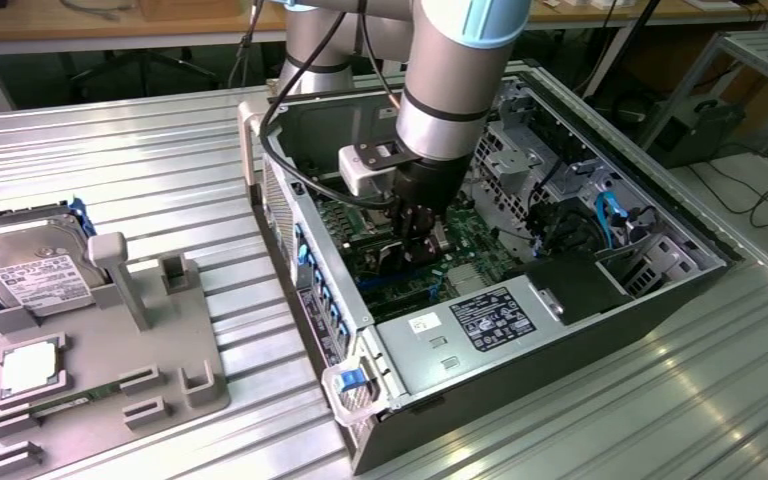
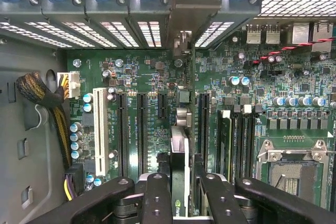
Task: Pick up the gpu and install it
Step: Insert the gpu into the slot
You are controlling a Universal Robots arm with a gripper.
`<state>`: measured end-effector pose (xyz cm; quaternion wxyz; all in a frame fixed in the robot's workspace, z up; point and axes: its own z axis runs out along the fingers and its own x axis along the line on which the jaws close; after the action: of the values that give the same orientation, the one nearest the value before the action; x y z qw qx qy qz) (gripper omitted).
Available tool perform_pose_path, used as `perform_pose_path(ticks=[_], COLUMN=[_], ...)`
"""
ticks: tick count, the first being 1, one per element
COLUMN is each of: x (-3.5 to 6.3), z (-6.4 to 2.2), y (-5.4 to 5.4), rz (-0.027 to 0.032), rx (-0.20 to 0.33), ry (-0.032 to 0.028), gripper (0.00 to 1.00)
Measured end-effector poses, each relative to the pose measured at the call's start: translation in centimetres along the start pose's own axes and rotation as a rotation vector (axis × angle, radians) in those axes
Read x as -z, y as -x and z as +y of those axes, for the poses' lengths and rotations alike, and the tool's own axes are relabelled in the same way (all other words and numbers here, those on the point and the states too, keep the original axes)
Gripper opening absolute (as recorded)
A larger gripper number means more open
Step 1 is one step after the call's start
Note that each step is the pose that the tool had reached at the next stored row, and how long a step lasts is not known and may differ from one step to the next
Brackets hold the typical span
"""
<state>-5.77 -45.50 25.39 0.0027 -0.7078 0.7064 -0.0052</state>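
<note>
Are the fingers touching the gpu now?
Touching. In the wrist view the fingers press on both sides of the gpu, which stands edge-on above the motherboard.

End effector [image 2: 181, 192] grips gpu [image 2: 180, 156] edge-on over mobo [image 2: 152, 77].

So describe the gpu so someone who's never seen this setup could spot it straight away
Start at the open computer case lying on the ribbed metal table, and look down at the green motherboard inside. The gpu is the thin card standing on edge between the gripper jaws, its metal bracket reaching the rear slots, unlike the empty black slots alongside.
</note>
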Motion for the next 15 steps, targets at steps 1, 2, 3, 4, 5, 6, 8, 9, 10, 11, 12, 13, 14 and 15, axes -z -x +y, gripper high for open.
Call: perform_pose_path(ticks=[1,2,3,4,5,6,8,9,10,11,12,13,14,15], x=[-0.03,-0.12,-0.16,-0.20,-0.23,-0.26,-0.34,-0.41,-0.45,-0.48,-0.48,-0.49,-0.48,-0.41], z=[0.00,0.00,0.00,0.00,0.00,0.00,0.00,0.01,0.01,0.01,0.01,0.01,0.01,0.00], y=[0.00,0.00,0.00,0.00,0.00,0.00,0.00,0.00,0.00,-0.01,-0.01,0.00,0.00,0.01], rz=[-0.0001,-0.0003,-0.0001,-0.0001,0.0001,0.0002,0.0000,0.0000,0.0002,0.0003,0.0004,0.0003,-0.0001,-0.0010], rx=[0.000,0.000,0.000,0.000,0.000,0.000,0.000,0.000,0.000,0.000,0.000,0.000,0.000,0.000], ry=[-0.0001,-0.0002,-0.0001,-0.0001,0.0000,0.0001,0.0000,0.0000,0.0001,0.0001,0.0002,0.0001,-0.0001,-0.0005], gripper=[0.27,0.27,0.27,0.27,0.27,0.27,0.27,0.27,0.27,0.27,0.27,0.27,0.27,0.27])
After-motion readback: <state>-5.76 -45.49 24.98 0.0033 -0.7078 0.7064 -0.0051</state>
